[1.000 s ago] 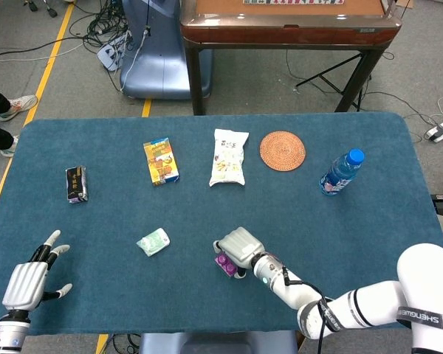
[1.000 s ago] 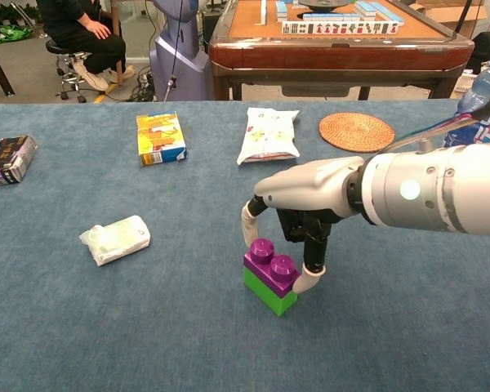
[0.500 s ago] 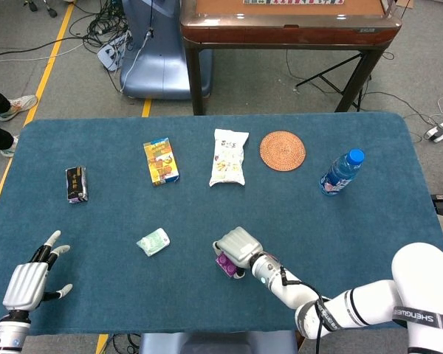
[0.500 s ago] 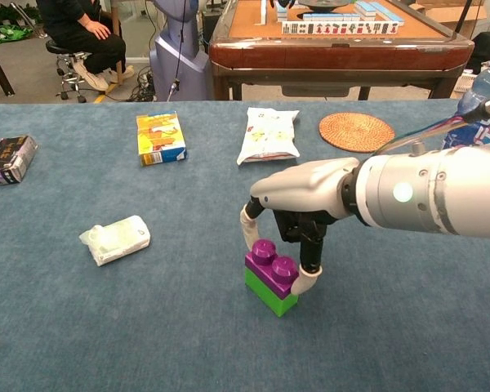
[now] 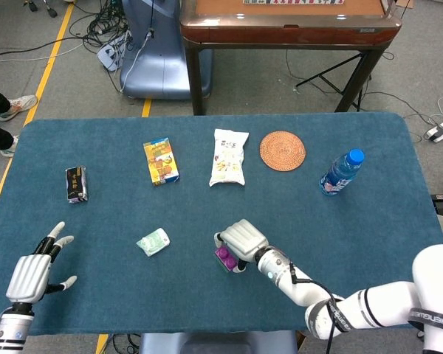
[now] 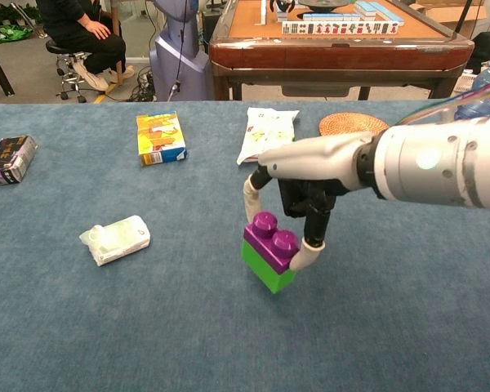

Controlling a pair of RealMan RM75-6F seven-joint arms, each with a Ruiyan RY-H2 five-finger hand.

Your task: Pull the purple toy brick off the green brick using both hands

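The purple brick (image 6: 271,239) is stacked on the green brick (image 6: 265,269), and the pair is tilted. My right hand (image 6: 306,196) reaches over the stack from above and pinches it between thumb and fingers, holding it just above the blue table cloth (image 6: 147,327). In the head view the right hand (image 5: 244,240) covers most of the stack, so only a bit of the purple brick (image 5: 225,257) shows. My left hand (image 5: 33,274) hovers at the table's near left corner with fingers spread, far from the bricks and holding nothing. The chest view does not show it.
A small wrapped packet (image 5: 153,241) lies left of the bricks. Further back are a dark packet (image 5: 76,184), a yellow box (image 5: 161,161), a snack bag (image 5: 229,156), a woven coaster (image 5: 283,150) and a water bottle (image 5: 341,172).
My right hand has raised the brick stack slightly off the cloth and tilted it. The left hand has shifted a little forward.
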